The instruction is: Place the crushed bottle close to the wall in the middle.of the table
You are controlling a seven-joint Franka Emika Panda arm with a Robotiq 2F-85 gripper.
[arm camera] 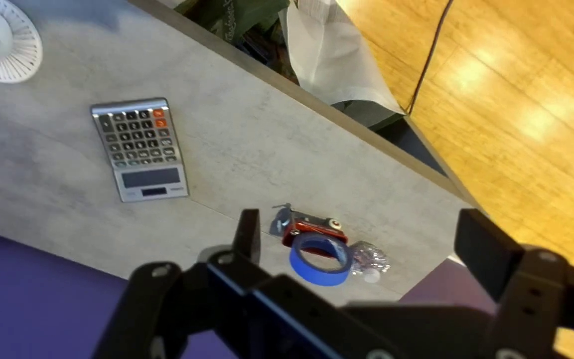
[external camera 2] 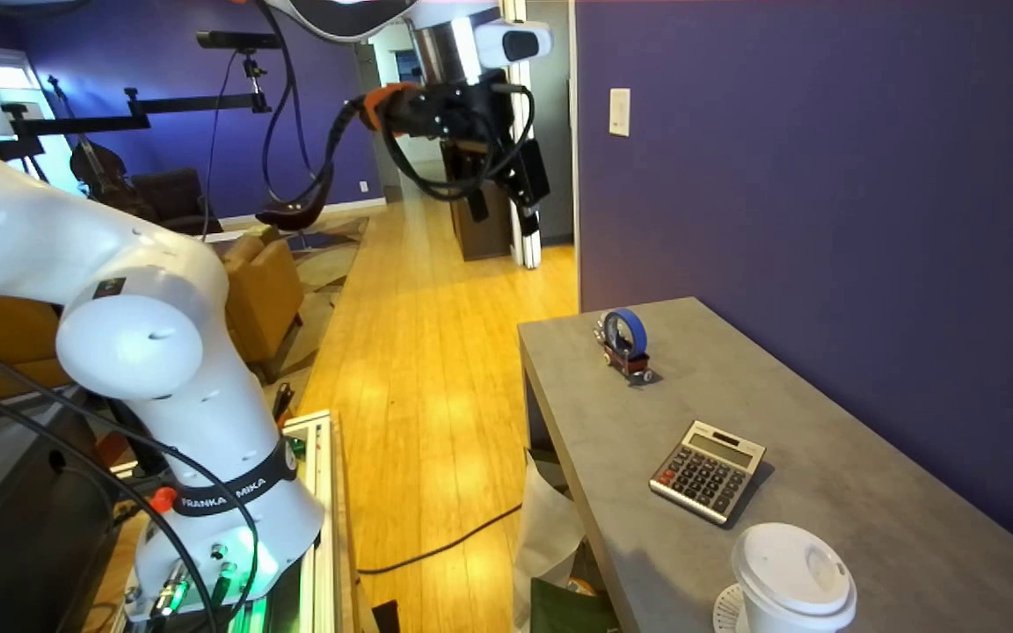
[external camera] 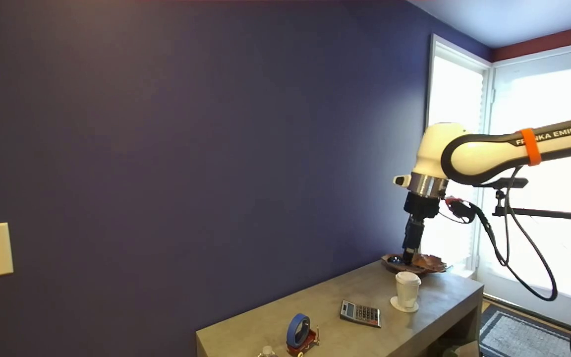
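Note:
The crushed clear bottle (arm camera: pixel 368 257) with a white cap lies on the grey table (arm camera: pixel 247 154) near its end in the wrist view. It is beside a blue tape roll. In an exterior view only its top (external camera: pixel 267 352) shows at the bottom edge. In an exterior view the tape roll (external camera 2: pixel 634 330) mostly hides it. The purple wall (external camera: pixel 191 173) runs along the table's long back edge. My gripper (arm camera: pixel 359 229) is open and empty, well above the table. Its fingers also show in both exterior views (external camera: pixel 409 259) (external camera 2: pixel 504 215).
The tape roll stands on a small red wagon (external camera 2: pixel 625 359), touching or close to the bottle. A calculator (external camera 2: pixel 709 470) lies mid-table. A lidded white cup (external camera: pixel 407 290) stands on a white coaster. A brown wooden bowl (external camera: pixel 429 264) sits at the table's window end.

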